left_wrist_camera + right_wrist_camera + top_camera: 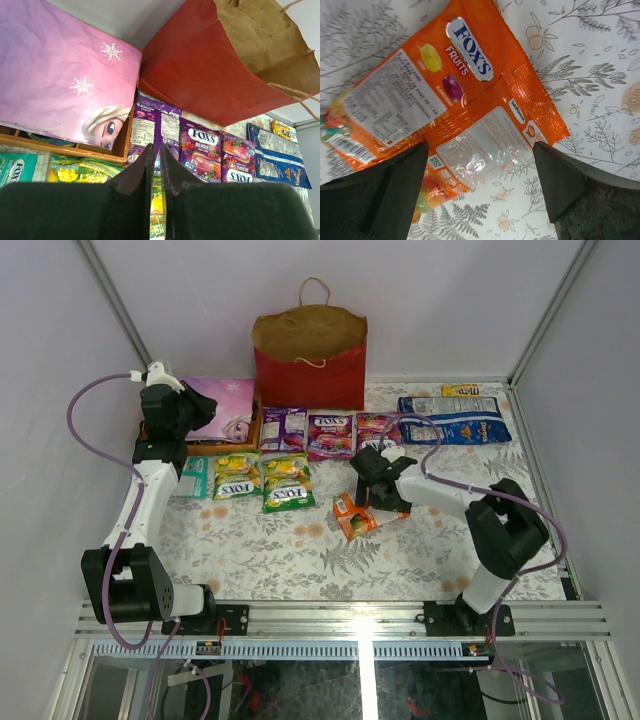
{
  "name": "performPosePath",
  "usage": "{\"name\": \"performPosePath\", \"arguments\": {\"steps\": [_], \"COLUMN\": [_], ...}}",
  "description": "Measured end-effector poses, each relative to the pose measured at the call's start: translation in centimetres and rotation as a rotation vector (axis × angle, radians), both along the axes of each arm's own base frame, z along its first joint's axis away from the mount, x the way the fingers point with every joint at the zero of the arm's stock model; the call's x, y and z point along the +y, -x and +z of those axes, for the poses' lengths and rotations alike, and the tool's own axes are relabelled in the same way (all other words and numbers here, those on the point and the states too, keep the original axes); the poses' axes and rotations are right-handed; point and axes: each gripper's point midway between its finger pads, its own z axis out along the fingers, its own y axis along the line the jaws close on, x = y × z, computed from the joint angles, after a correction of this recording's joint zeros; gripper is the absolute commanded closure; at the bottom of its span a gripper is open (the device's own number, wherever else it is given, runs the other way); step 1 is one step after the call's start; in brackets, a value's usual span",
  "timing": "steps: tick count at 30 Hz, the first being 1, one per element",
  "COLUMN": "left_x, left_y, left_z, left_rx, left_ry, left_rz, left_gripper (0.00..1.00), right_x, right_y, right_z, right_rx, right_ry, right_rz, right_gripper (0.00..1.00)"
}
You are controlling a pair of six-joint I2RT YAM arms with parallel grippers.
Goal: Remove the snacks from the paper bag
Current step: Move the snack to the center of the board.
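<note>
The table [300, 550] with its leaf-patterned cloth carries everything. At its far edge the red paper bag [310, 365] stands upright, mouth open, brown inside showing, and the snacks lie out on the cloth in front of it. To the bag's left sits an orange tray [258, 430] holding a flat purple sheet [225, 405].

My left pincer [156, 150] hangs over that tray's near corner, its jaws pressed together with nothing between them. My right pincer [480, 150] is spread wide just above the orange packet [465, 100] near the table's middle, one finger on each side and gripping nothing. I cannot tell whether the fingers touch the packet.

The blue-white bag [455, 420] lies at the far right. Purple candy bags [330, 432] form a row before the paper bag, with green-yellow candy bags [285, 485] just nearer. A teal packet [193, 478] lies left of those, and a small yellow bar [460, 390] lies behind the blue-white bag.
</note>
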Motion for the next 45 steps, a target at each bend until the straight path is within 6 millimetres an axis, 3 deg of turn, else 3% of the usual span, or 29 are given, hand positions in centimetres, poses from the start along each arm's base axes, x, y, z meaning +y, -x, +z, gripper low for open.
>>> {"name": "performPosePath", "arguments": {"steps": [3, 11, 22, 28, 34, 37, 40, 45], "left_x": [0.0, -0.1, -0.1, -0.3, -0.9, -1.2, -2.0, -5.1], "left_y": [0.0, 0.0, 0.0, 0.0, 0.0, 0.0, 0.0, 0.4], "left_z": [0.0, 0.0, 0.0, 0.0, -0.1, -0.1, -0.2, -0.8], "left_rx": [0.0, 0.0, 0.0, 0.0, 0.0, 0.0, -0.001, -0.009], "left_ry": [-0.001, -0.007, -0.011, -0.011, -0.011, -0.018, -0.044, -0.112], "left_rz": [0.0, -0.002, -0.002, -0.006, -0.019, -0.024, -0.028, -0.08], "left_gripper": [0.92, 0.92, 0.92, 0.91, 0.91, 0.89, 0.84, 0.54], "right_x": [0.1, 1.9, 4.2, 4.4, 4.6, 4.5, 4.0, 2.5], "right_y": [-0.1, -2.2, -5.9, -6.7, -6.9, -6.9, -6.5, -6.0], "right_z": [-1.7, -1.8, -2.1, -2.0, -1.7, -0.4, 2.7, 9.2], "right_rx": [0.031, -0.016, -0.082, -0.114, -0.126, -0.147, -0.209, -0.412], "right_ry": [0.026, -0.02, -0.13, -0.172, -0.187, -0.189, -0.203, -0.226], "right_rz": [0.008, 0.003, -0.164, -0.266, -0.268, -0.228, -0.153, 0.016], "right_gripper": [0.1, 0.15, 0.15, 0.15, 0.08, 0.03, 0.01, 0.01]}}
